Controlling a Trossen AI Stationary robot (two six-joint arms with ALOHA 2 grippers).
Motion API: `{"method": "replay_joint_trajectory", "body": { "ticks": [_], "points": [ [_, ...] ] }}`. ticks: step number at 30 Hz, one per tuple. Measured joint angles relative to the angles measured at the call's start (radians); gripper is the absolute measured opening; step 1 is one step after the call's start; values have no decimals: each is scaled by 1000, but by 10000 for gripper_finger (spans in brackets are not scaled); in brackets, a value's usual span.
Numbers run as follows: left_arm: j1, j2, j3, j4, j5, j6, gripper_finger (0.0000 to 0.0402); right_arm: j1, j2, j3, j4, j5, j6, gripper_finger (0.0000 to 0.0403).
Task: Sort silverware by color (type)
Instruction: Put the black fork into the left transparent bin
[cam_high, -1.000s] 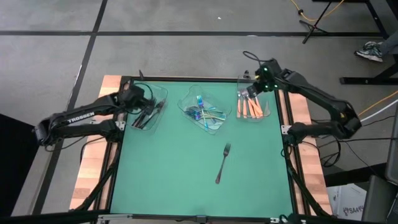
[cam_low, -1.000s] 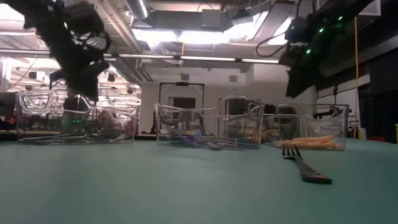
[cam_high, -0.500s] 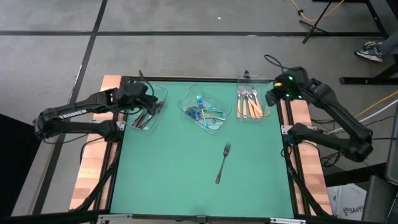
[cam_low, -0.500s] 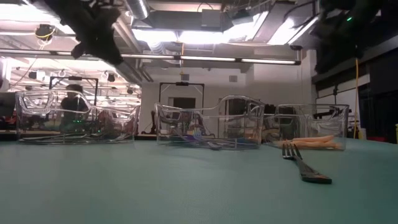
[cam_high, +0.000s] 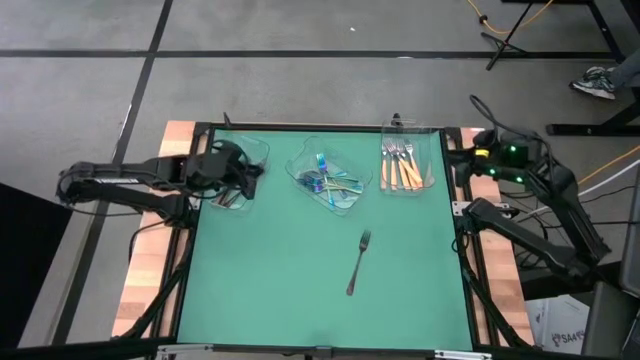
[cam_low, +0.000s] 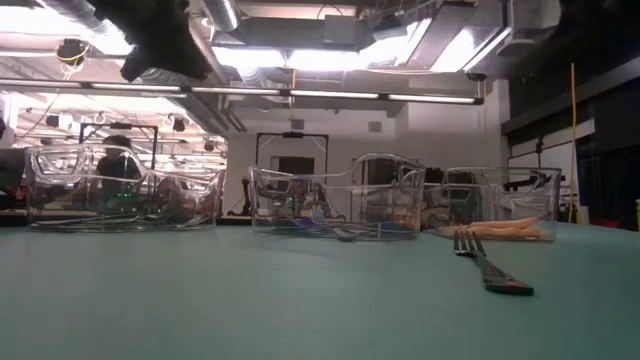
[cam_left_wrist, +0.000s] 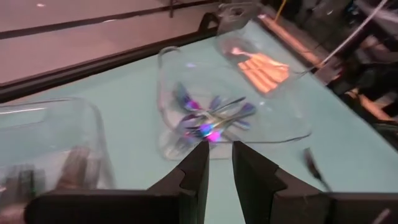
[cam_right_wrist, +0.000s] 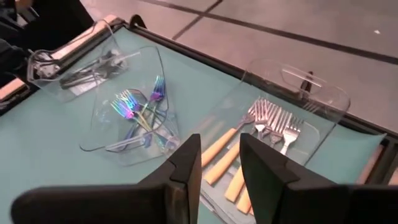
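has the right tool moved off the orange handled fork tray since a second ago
Yes. The right tool has pulled back rightward, off the clear plastic tray of orange-handled forks and past the table's right edge.

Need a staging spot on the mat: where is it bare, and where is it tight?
Bare: the green mat left of the lone dark fork, and the strip to its right. Crowded: the far edge, where the left tray, middle tray and right tray sit, with the left end effector over the left one.
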Motion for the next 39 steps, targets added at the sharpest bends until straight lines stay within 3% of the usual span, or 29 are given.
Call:
{"method": "replay_joint_trajectory", "body": {
  "ticks": [7, 13, 15, 22, 30, 39],
  "points": [
    [-93, 102, 0, 167, -11, -4, 64, 0, -24, -16, 34, -62, 6, 99],
    [-158, 236, 0, 320, -11, -13, 64, 0, -24, -150, 229, -337, 64, 99],
    [-182, 280, 0, 365, -4, -35, 64, 0, -24, -184, 267, -384, 67, 99],
    [-259, 408, 8, 441, 2, -120, 64, 0, -57, -215, 271, -373, 53, 99],
    [-315, 565, 139, 440, -9, -111, 64, 0, -94, -215, 287, -413, 53, 99],
    [-316, 609, 210, 442, -26, -58, 64, 0, -93, -215, 459, -463, 91, 99]
  ]
}}
